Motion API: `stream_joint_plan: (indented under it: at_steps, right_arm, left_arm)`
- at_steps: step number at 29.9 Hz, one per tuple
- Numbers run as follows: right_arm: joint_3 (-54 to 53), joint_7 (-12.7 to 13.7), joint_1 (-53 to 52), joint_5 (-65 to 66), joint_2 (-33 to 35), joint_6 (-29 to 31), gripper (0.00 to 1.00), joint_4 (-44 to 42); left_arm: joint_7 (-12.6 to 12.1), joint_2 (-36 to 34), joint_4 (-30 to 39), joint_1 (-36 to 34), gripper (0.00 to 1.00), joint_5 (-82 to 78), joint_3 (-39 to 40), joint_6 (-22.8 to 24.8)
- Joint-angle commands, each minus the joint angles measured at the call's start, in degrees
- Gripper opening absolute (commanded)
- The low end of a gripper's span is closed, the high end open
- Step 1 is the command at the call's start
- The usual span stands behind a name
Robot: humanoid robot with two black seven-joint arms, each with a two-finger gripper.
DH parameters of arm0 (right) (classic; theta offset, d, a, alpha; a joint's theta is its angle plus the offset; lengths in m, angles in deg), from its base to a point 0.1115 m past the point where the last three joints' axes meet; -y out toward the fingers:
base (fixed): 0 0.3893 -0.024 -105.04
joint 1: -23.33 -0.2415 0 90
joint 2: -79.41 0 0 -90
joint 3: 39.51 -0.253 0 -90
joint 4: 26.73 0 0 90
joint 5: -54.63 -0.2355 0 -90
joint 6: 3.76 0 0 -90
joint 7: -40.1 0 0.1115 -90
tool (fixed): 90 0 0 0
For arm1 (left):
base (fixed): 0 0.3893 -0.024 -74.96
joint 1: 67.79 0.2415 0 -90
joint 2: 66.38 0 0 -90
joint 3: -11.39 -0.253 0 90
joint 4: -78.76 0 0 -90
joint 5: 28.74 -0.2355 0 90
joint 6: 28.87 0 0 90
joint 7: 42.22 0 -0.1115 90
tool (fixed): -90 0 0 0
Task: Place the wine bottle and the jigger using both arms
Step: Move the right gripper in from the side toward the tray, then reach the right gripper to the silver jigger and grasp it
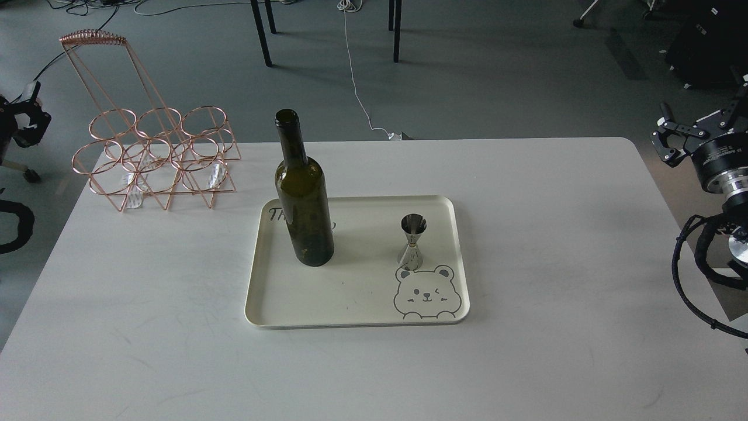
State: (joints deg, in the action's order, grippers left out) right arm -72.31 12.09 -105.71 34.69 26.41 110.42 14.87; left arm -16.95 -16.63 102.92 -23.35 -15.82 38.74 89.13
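Note:
The dark olive-green wine bottle [304,199] stands upright on the left part of a cream tray [356,307]. On the tray's right part the small silver jigger [412,241] stands upright, just above a printed bear face. My left gripper [24,118] sits at the far left edge, off the table and far from the bottle; it is small and dark, so its fingers cannot be told apart. Beyond the table's right edge, my right gripper [698,126] is open and holds nothing.
A rose-gold wire bottle rack [156,155] stands at the table's back left corner. The white table [555,263] has bare surface on both sides of the tray and in front of it. Chair legs and cables lie on the floor behind.

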Motion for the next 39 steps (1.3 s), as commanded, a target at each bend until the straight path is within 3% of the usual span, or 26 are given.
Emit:
stream_joint_plan:
  at_steps: [1,10,13,21,27,33,39]
  right_arm:
    - [-0.16,0.01,0.18,-0.09,0.01,-0.01,0.99,0.05]
    - [0.19,0.01,-0.25,0.52,1.06,-0.27,0.99,2.16]
    - [0.19,0.01,-1.48,3.75,2.20,-4.38,0.99,6.01]
    - [0.19,0.01,-5.78,25.10,10.01,-13.89,0.99,24.99]
    - [2.74,0.01,-7.37,49.34,14.06,-16.09,0.99,34.84]
    - [9.41,0.01,-9.04,75.01,14.60,-19.34,0.99,40.13]
    - [21.09,0.01,-14.13,89.80,12.32,-22.23,0.99,40.22]
  left_arm:
    - [0.22,0.17,0.01,0.04,0.98,0.09,0.07,-0.01]
    - [0.13,0.26,0.09,0.03,0.99,0.00,0.16,-0.01]
    - [0.13,0.26,0.09,0.04,0.99,0.00,0.16,-0.01]
    - [0.05,0.17,0.09,0.04,0.99,0.00,0.07,-0.01]
    - [0.22,0.08,0.18,-0.05,0.99,0.00,0.16,-0.01]
    - [0.31,0.17,0.27,-0.05,0.99,0.09,0.24,-0.01]
    - [0.40,0.26,0.53,-0.14,0.99,0.00,0.24,-0.01]
